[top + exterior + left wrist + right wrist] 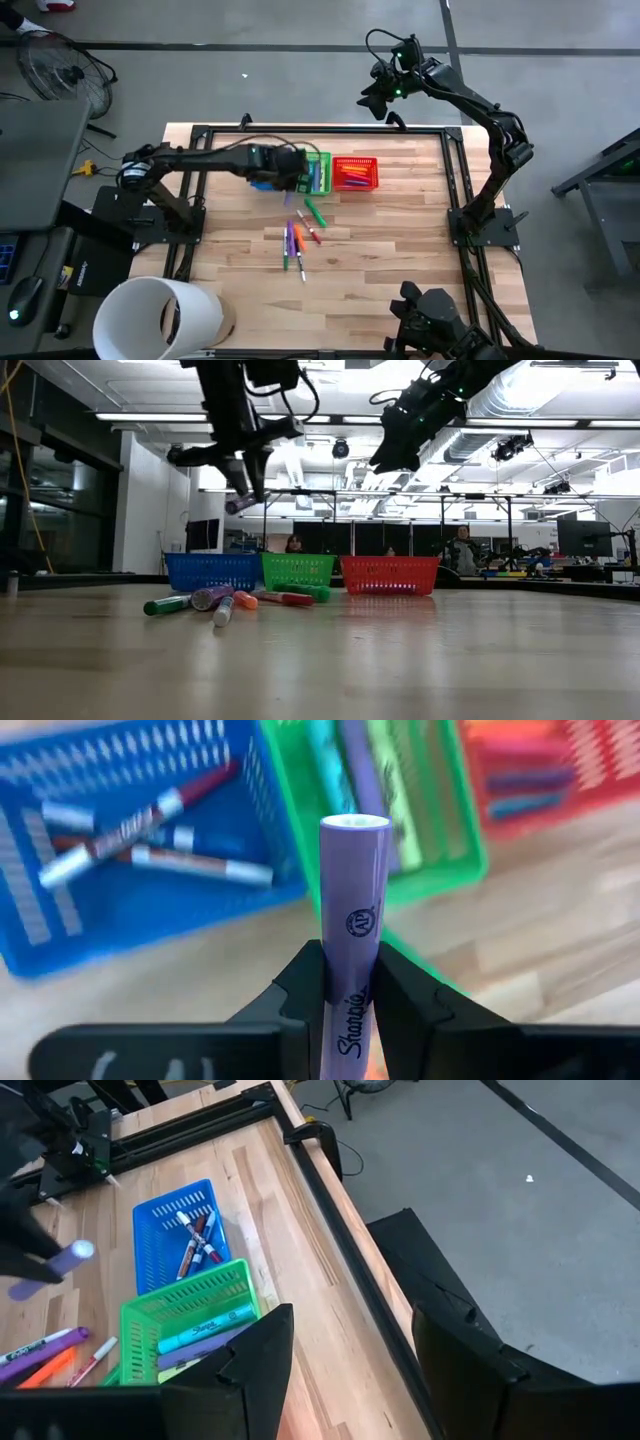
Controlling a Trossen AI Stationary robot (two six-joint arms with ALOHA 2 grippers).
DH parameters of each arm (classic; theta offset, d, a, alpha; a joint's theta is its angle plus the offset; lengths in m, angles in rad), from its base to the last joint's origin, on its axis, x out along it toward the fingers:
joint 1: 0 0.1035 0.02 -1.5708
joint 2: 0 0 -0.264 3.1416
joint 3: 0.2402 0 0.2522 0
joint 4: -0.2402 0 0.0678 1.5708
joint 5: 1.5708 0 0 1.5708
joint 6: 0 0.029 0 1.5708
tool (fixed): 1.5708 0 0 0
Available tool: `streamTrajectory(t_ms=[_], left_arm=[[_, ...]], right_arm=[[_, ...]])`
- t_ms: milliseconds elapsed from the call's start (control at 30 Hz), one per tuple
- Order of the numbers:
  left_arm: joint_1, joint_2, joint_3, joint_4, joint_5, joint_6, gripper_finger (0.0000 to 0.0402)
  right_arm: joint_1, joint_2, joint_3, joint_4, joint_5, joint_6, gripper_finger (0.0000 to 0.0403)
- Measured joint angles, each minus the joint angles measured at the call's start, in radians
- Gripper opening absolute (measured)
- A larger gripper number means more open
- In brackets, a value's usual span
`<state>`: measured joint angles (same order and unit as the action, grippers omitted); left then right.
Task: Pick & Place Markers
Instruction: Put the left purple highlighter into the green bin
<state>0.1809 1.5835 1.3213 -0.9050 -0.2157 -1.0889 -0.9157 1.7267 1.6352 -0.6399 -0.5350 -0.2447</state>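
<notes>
The left gripper (348,995) is clamped on a purple marker (352,910), held in the air above the blue basket (120,920) near the tabletop's far edge. The right gripper (350,1355) hangs with fingers apart beyond that far edge, while other markers (300,238) lie mid-table.

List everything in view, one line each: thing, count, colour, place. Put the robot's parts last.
Held marker: one, purple, clamped in the left gripper above the baskets.
Loose markers: a cluster, count unclear; purple, green, orange, red and white; on the table in front of the baskets.
Blue basket: one, far side of the table, holding a few white-and-red markers.
Green basket: one, beside the blue one, markers inside.
Red basket: one, beside the green one, markers inside.
Table: one, light wood.
White cylinder: one, at the table's near left corner.
People: a few, far in the room behind.
Left gripper: shut on the purple marker.
Right gripper: open, raised beyond the table's far right edge.
</notes>
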Motion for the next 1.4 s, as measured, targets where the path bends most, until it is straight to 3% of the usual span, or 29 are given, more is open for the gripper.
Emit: streamTrajectory(t_ms=[233,667,1133,1400], left_arm=[[0.092,0.005,0.008,0.177,0.025,0.168,0.0059],[0.194,0.138,0.01,0.32,0.106,0.168,0.0059],[0.219,0.175,0.008,0.309,0.075,0.142,0.0059],[0.218,0.213,0.009,0.306,0.116,0.115,0.0058]], right_arm=[[-0.001,0.0,0.0,-0.015,0.0,-0.016,0.0194],[-0.001,0.0,0.0,-0.021,0.002,-0.027,0.0194],[-0.001,0.0,0.0,-0.022,0.003,-0.027,0.0194],[-0.001,0.0,0.0,-0.022,0.004,-0.03,0.0194]])
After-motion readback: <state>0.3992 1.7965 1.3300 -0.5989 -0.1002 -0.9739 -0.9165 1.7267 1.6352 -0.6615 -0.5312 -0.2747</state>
